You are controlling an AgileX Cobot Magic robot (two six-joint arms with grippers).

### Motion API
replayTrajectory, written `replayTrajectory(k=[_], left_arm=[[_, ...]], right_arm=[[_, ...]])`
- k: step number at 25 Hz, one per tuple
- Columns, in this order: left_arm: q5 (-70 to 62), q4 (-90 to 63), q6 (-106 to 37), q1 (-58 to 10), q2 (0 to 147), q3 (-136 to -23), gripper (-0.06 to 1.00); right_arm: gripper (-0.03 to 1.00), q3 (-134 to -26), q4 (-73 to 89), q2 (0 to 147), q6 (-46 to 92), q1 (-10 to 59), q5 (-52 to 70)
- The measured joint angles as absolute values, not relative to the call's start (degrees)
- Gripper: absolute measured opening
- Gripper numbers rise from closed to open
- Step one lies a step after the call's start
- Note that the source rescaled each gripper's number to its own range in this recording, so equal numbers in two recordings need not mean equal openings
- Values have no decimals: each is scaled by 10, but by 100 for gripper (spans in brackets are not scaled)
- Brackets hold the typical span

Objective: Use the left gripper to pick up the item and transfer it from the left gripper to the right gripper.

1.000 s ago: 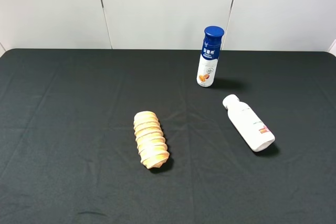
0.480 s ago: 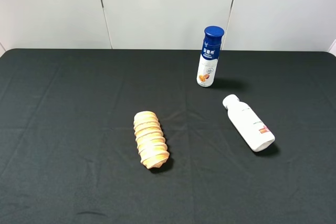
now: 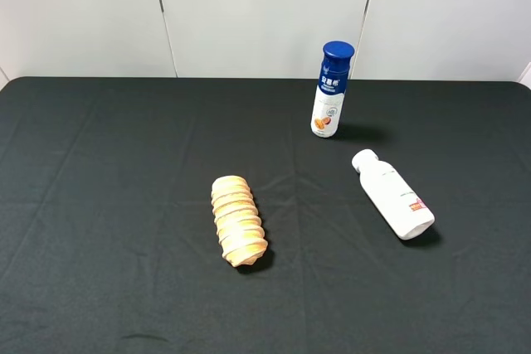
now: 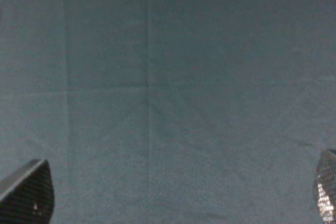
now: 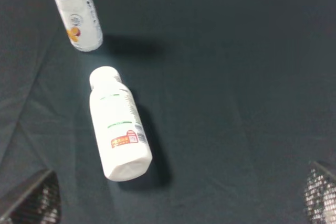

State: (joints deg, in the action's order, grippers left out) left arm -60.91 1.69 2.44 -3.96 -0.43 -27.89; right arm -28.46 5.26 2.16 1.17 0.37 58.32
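Bread lies left of centre on the black cloth, untouched. Right of it, a white bottle rests on its side; a blue-capped bottle stands behind, its cap cropped in the right wrist view. Both grippers, left and right, show only fingertips, spread wide and empty.

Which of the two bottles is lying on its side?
The plain white bottle lies flat on the cloth; the blue-capped bottle behind it stands upright.
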Motion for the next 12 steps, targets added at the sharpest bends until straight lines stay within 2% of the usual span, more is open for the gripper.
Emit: replayTrajectory(k=[12], left_arm=[[-609,17,24,-40,-4,-279,98]], right_arm=[[100,-285,53,-2,12,3,583]])
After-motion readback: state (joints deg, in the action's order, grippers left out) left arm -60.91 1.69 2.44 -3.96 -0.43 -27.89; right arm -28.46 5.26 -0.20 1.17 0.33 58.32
